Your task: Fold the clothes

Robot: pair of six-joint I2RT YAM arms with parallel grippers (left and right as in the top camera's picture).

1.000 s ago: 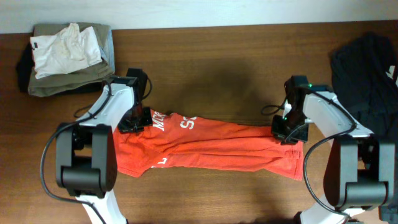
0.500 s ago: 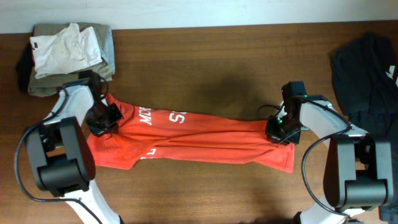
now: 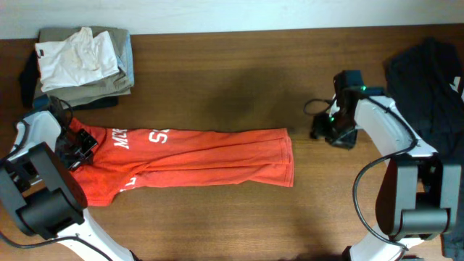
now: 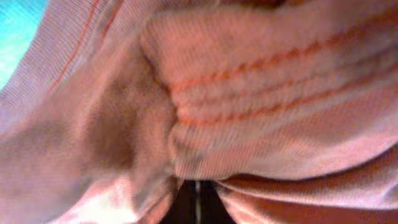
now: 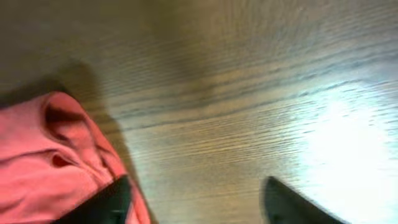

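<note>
Across the middle of the tabletop (image 3: 239,80) I see the red-orange T-shirt (image 3: 210,156) lying as a long, creased band from left to right. Its white lettering (image 3: 138,138) faces up near the left end. My left end effector (image 3: 76,147) sits on that left end, close to the tabletop's left edge, and is pinching the shirt. On the left wrist camera, bunched ribbed cloth with stitched seams fills nearly the whole view. My right end effector (image 3: 326,133) stands just beyond the shirt's right end, apart from it, over bare wood. Its wrist camera shows the two dark fingers (image 5: 102,202) spread wide with only wood grain between them. A rumpled corner of the shirt lies just beside one finger, and I cannot tell whether they touch. At the far left corner a crumpled white top (image 3: 76,58) lies on a stack of khaki-grey folded garments (image 3: 109,90). A dark garment (image 3: 428,80) is heaped at the right edge, well apart from the shirt.
</note>
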